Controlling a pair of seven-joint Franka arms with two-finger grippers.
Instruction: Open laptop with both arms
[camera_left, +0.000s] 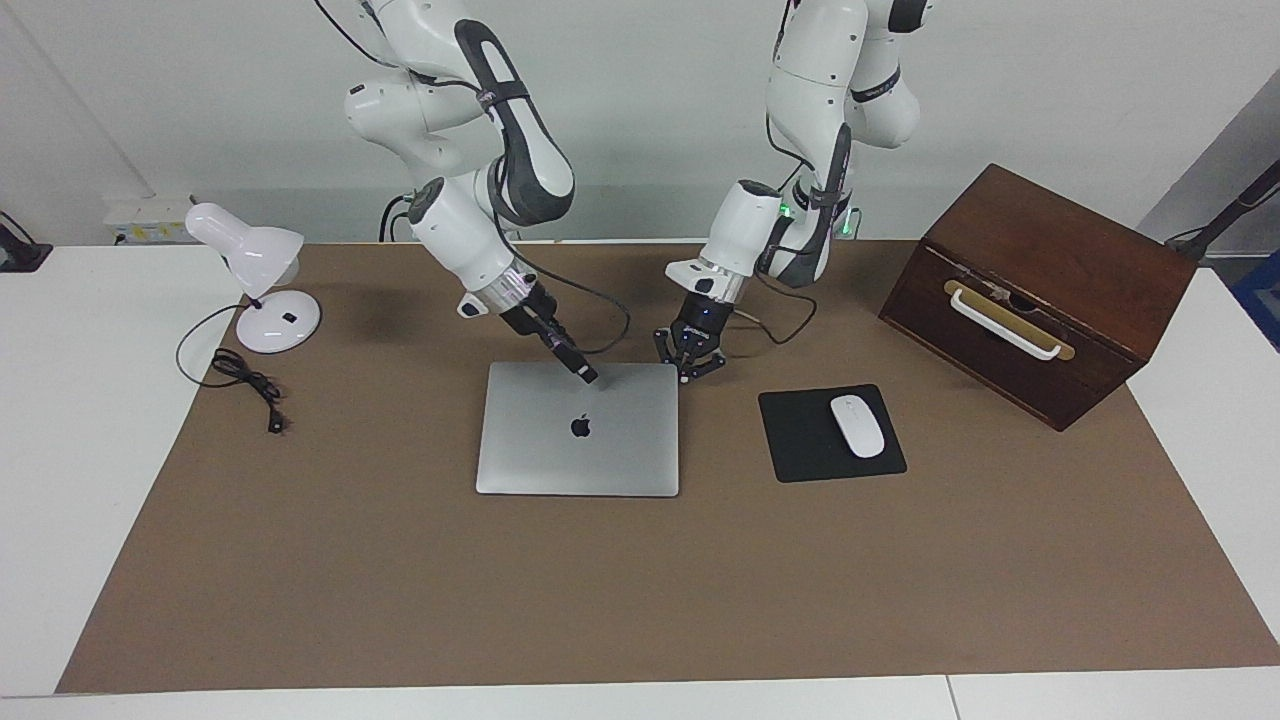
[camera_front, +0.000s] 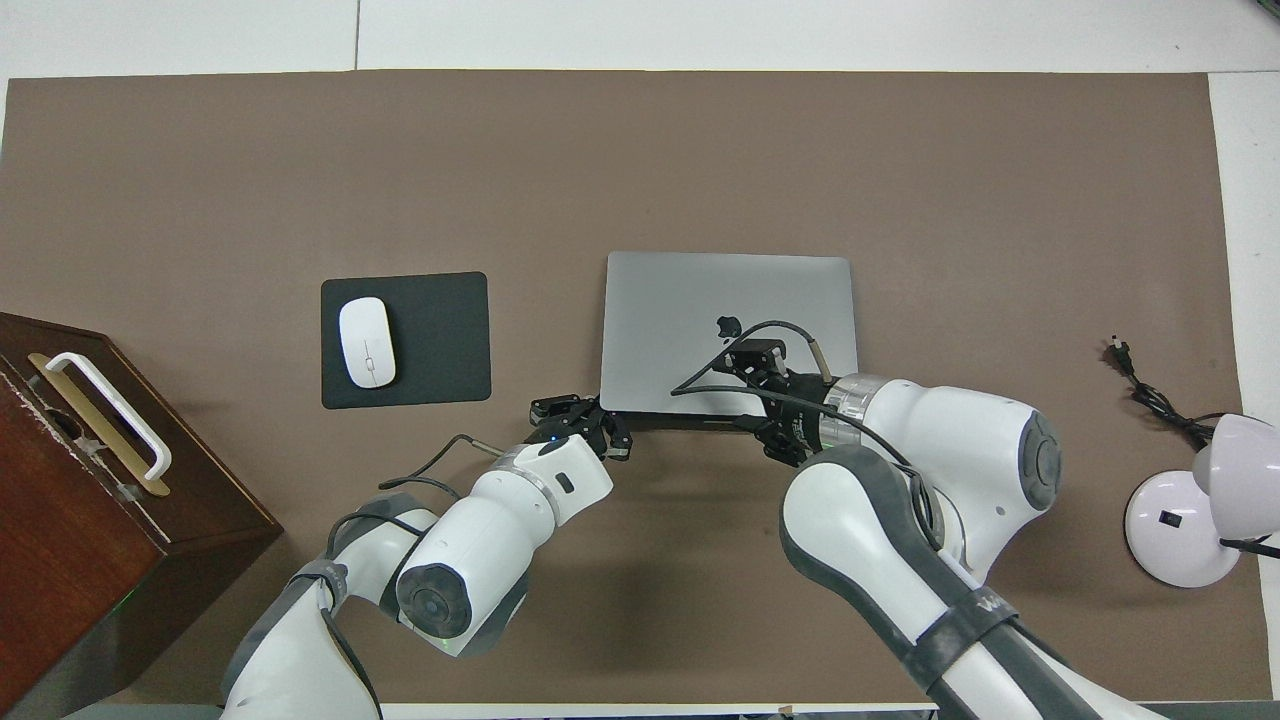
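**One closed laptop, two grippers at its robot-side edge**

One laptop (camera_left: 578, 428) lies flat and shut in the middle of the brown mat (camera_left: 400, 580), its lid up with the dark logo showing. Two arms reach down to the edge of it nearest the robots.

The right gripper (camera_left: 587, 375) is tilted low over the lid, just inside that edge and about midway along it; its fingers look pressed together into one dark tip, holding nothing. The left gripper (camera_left: 692, 362) hangs at the laptop's corner toward the left arm's end of the table, just off the lid, with its fingers spread apart and nothing between them.

One black mouse pad (camera_left: 800, 440) sits beside the laptop toward the left arm's end, with one white mouse (camera_left: 857, 425) on it. One brown wooden box (camera_left: 1040, 290) with a white handle stands at that end. One white desk lamp (camera_left: 262, 275) stands at the right arm's end, its black cord (camera_left: 245, 378) lying on the mat.
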